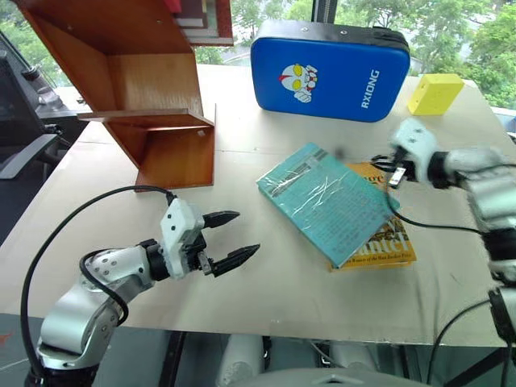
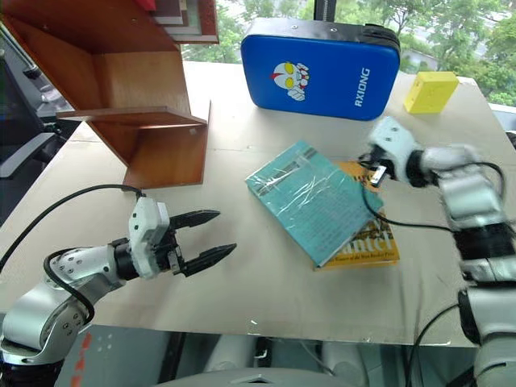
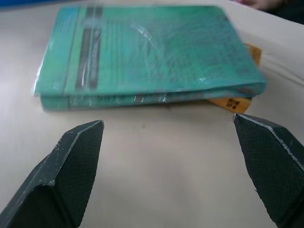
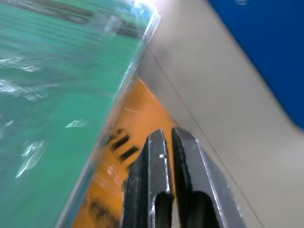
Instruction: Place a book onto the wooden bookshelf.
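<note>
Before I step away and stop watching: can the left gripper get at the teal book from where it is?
Probably yes. The left gripper is open and faces the book across bare table, nothing between.

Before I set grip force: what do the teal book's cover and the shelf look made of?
The book looks paper under glossy plastic wrap: wrinkles and glare streaks show. The wooden bookshelf looks like varnished reddish-brown wood or veneer, judging by its sheen.

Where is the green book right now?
The book lies flat mid-table, partly on top of a yellow book, in front of the blue padded case.
</note>
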